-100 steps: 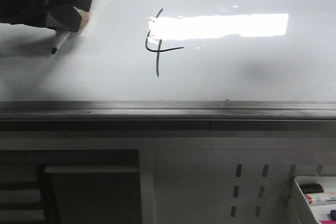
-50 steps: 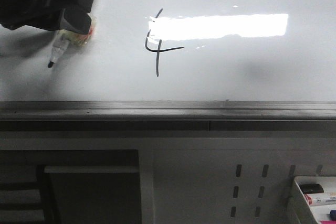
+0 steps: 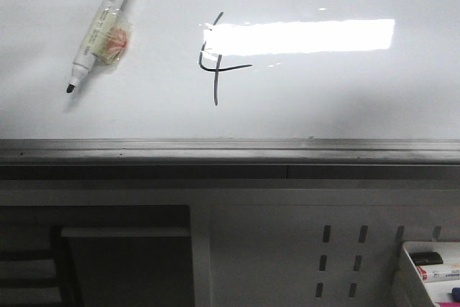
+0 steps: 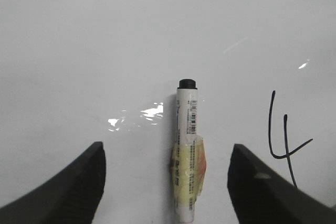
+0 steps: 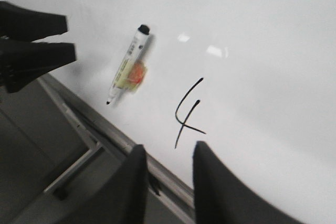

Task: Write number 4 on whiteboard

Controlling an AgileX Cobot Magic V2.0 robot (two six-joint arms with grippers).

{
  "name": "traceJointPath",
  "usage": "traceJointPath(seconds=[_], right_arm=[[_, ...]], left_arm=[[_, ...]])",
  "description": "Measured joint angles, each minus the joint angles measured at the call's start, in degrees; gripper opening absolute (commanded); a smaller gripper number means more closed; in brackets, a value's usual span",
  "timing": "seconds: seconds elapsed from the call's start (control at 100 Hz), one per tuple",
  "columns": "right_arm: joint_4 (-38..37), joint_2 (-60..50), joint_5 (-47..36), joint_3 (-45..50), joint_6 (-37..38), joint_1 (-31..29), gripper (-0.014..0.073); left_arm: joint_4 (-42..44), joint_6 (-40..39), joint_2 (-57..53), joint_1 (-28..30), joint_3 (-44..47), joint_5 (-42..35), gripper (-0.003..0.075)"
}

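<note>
Thin black hand-drawn number 4 (image 3: pixel 214 59) is sitting on the glossy white whiteboard (image 3: pixel 323 98); a white tape-wrapped marker (image 4: pixel 187 150) is lying untouched between the left gripper's (image 4: pixel 168 182) wide-spread fingers; the right gripper (image 5: pixel 168 182) is hanging narrowly parted, holding nothing.

A taped marker (image 3: pixel 99 29) lies uncapped; a tray (image 3: pixel 413 278) holds more markers

Marker (image 4: pixel 187 150): in my left wrist view its tip end ran off the picture's edge; print on the barrel too small to read.

Number 4 (image 3: pixel 215 59): in the front view the glare (image 3: pixel 298 36) swallowed part of its slanted stroke.

Tray (image 3: pixel 431 272): cut by the front view's corner; the items in it too small to name.

My left pincer (image 4: pixel 168 182): only two dark fingers showed, their bases cut off.

My right pincer (image 5: pixel 168 156): fingers blurred, lower parts cut off.
</note>
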Motion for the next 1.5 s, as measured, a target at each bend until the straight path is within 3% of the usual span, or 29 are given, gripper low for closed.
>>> traceJointPath(seconds=[0.03, 0.17, 0.24, 0.37, 0.59, 0.78, 1.5], right_arm=[[0.0, -2.05, -1.77, 1.94, -0.12, 0.0, -0.0075], [0.1, -11.68, -11.02, 10.82, -1.5, 0.0, -0.0066], [0.35, -16.78, -14.66, 15.23, -2.1, 0.0, -0.0066], [0.56, -25.72, -18.45, 22.81, -2.5, 0.0, -0.0066], [0.56, -39.92, -18.97, 34.9, -2.84, 0.0, -0.0066], [2.1, -47.66, -18.97, 40.0, -2.84, 0.0, -0.0066], [3.79, -48.6, -19.51, 41.75, -2.95, 0.0, -0.0066]], left_arm=[[0.0, 0.34, -1.83, 0.0, 1.19, 0.0, 0.0458], [0.13, 1.03, -11.53, 0.0, 5.92, 0.04, 0.0365], [0.13, 1.06, -16.24, 0.0, 8.59, 0.13, 0.0254], [0.13, 1.15, -24.38, 0.0, 13.74, 0.53, -0.0021], [0.26, 1.15, -35.73, 0.0, 21.38, 3.47, -0.002], [0.26, 1.15, -43.94, 0.0, 24.93, 4.13, -0.002], [-3.35, 1.15, -47.13, 0.0, 25.56, 2.92, -0.002]])
